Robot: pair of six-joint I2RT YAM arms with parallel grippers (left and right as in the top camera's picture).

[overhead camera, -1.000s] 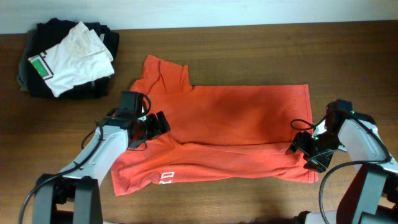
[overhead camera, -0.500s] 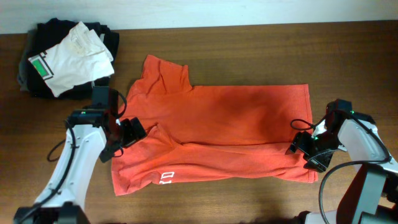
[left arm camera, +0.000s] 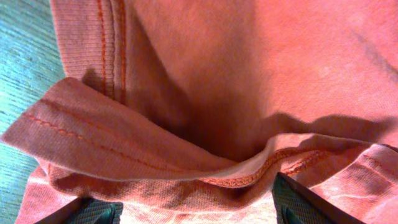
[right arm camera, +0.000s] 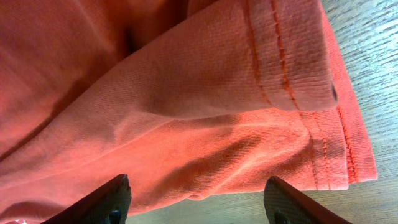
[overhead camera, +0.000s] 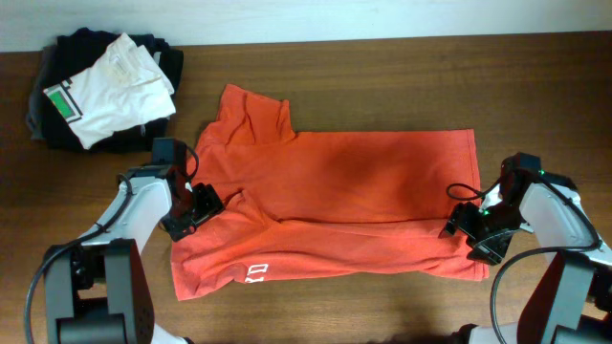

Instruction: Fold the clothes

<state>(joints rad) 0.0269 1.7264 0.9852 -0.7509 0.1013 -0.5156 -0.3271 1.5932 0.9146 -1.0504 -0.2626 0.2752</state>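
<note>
Fingers (left arm camera: 308, 202) of left gripper (overhead camera: 196, 210) stood apart, with a hemmed fold of the orange T-shirt (overhead camera: 363, 191) bunched between them, not pinched. Right gripper (overhead camera: 466, 237) was likewise spread, over the shirt's lower right hem. Shirt lay across the middle of the table (overhead camera: 382, 67), long axis left to right, one gripper at each end. Since a second before, left gripper had backed off toward the shirt's left edge; right one had not moved. Pile of folded clothes (overhead camera: 100, 91) sat upper left, well apart.
</note>
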